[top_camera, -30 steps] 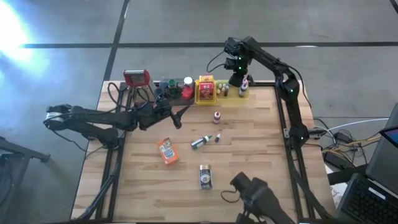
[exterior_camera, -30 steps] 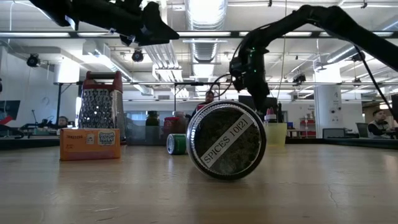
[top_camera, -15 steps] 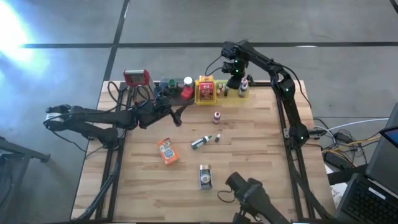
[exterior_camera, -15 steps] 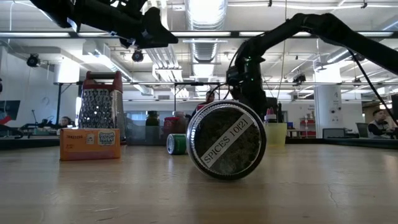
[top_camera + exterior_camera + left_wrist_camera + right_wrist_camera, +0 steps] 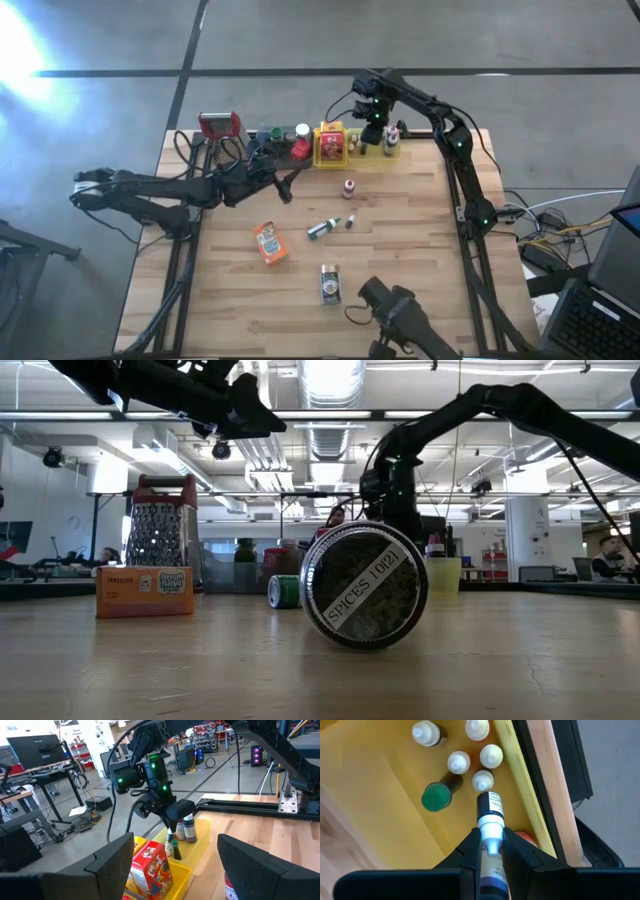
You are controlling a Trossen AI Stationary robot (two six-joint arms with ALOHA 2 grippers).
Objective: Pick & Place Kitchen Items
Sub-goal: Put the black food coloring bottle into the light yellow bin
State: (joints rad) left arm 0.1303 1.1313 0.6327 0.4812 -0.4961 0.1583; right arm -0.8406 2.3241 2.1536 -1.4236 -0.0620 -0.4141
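Right wrist view shows the right hand (image 5: 490, 851) closed on a white-capped bottle (image 5: 490, 827) above the yellow tray (image 5: 385, 800); lower it upright into the free gap beside the standing bottles. Left hand (image 5: 283, 186) waits open over the counter (image 5: 400, 230)

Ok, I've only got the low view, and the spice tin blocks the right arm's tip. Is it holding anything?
Observer: Yes. The right gripper is shut on a small white-labelled bottle, over the yellow tray.
Operator: What's already in that tray?
Observer: Several white-capped bottles and one green-capped bottle stand right beneath it.
Operator: And the left arm?
Observer: The left gripper hangs left of the table's centre, jaws open and empty.
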